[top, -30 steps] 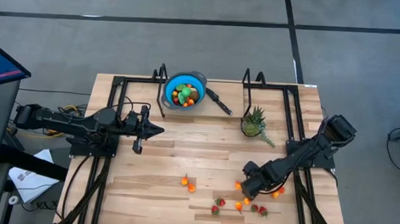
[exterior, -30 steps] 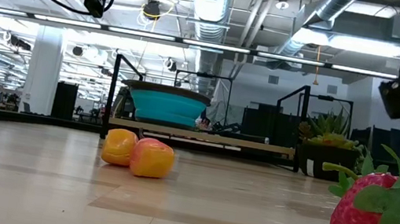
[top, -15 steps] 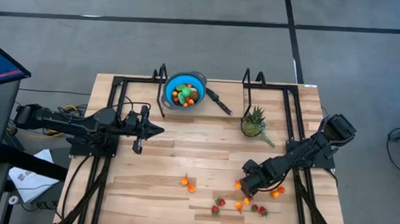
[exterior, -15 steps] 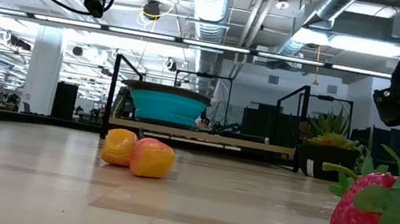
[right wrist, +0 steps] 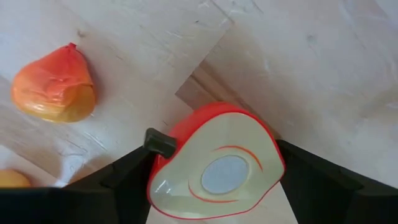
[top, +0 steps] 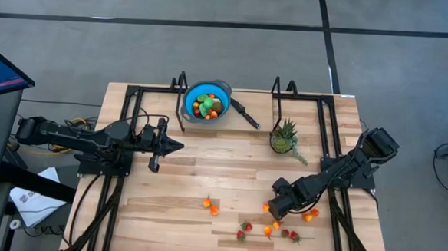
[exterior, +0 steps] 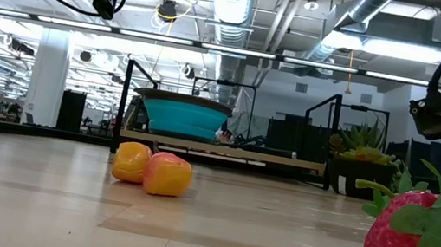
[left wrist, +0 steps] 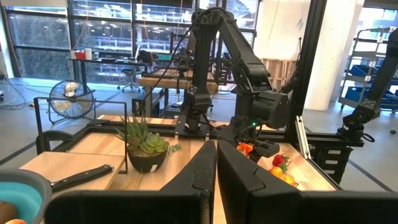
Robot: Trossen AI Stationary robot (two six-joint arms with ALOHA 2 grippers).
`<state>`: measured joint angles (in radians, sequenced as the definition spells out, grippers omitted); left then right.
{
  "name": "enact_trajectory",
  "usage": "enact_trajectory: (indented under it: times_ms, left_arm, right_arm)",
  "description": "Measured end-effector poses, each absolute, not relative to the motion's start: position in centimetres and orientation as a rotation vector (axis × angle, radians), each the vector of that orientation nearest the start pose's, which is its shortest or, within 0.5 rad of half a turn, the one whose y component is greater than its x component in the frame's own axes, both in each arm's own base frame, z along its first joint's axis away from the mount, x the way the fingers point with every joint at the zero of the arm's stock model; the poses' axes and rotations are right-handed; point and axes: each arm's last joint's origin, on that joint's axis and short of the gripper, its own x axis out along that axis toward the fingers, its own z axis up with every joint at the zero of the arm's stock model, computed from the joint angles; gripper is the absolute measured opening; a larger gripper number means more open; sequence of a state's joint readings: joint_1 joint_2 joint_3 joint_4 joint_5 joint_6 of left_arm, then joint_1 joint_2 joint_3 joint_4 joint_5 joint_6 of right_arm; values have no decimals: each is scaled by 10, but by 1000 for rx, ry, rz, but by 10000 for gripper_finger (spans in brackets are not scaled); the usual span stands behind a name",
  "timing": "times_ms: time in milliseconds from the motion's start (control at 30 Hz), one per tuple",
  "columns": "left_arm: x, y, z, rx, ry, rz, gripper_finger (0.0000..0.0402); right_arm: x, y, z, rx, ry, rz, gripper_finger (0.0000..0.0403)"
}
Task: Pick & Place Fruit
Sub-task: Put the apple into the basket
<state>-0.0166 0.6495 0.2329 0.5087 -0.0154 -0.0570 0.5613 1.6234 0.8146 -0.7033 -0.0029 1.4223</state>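
Note:
A cut fruit half (right wrist: pixel 217 165), red-rimmed with a cream face, lies flat on the wood near the table's front right. My right gripper (top: pixel 275 211) points straight down over it, open, with one finger (right wrist: pixel 121 177) on each side of it. An orange piece (right wrist: pixel 55 84) lies beside it. More orange pieces (top: pixel 210 207) and strawberries (top: pixel 244 230) are scattered along the front. A blue bowl (top: pixel 207 101) at the far edge holds several fruits. My left gripper (top: pixel 178 145) hovers shut, level, at the table's left. My right gripper comes from above with its fingers close against the two opposite rims (right wrist: pixel 277 155) of the cut fruit half, which lies on the table. Whether the fingers touch it, I cannot tell.
A spiky green plant in a pot (top: pixel 284 136) stands behind the right arm. A black knife (top: pixel 246 113) lies by the bowl. Black frame rails (top: pixel 133 98) run along the left, far and right sides. A large strawberry (exterior: pixel 422 241) sits near the low camera.
My right gripper has barely moved, staying over the same spot. The fruit on the table has not moved.

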Motion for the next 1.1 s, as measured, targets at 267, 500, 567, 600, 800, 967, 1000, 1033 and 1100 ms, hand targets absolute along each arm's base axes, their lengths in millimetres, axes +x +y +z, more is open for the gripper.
enact_trajectory:
  times_ms: [267,500,567,600,800,967,1000,1033,1100]
  left_arm:
    - [154,-2,228,-58,-92,-4,8]
    - [154,-2,228,-58,-93,-4,8]
    - [154,-2,228,-58,-93,-4,8]
    - [154,-2,228,-58,-93,-4,8]
    - [154,-2,228,-58,-94,-4,8]
    - [154,-2,228,-58,-94,-4,8]
    - [154,-2,228,-58,-93,-4,8]
    - [154,-2,228,-58,-93,-4,8]
    - [154,-2,228,-58,-94,-3,8]
  right_arm:
    - [213,134,135,711,1433,-627,284]
    - [221,137,143,680,1415,-592,283]
    - [223,137,147,673,1415,-580,283]
    - [226,137,149,677,1413,-569,283]
    - [241,133,163,673,1384,-513,282]
    - [263,121,181,624,1308,-447,282]
    - [268,117,186,612,1289,-435,282]
    - [274,113,191,599,1266,-425,282]
    - [286,103,203,571,1214,-407,282]
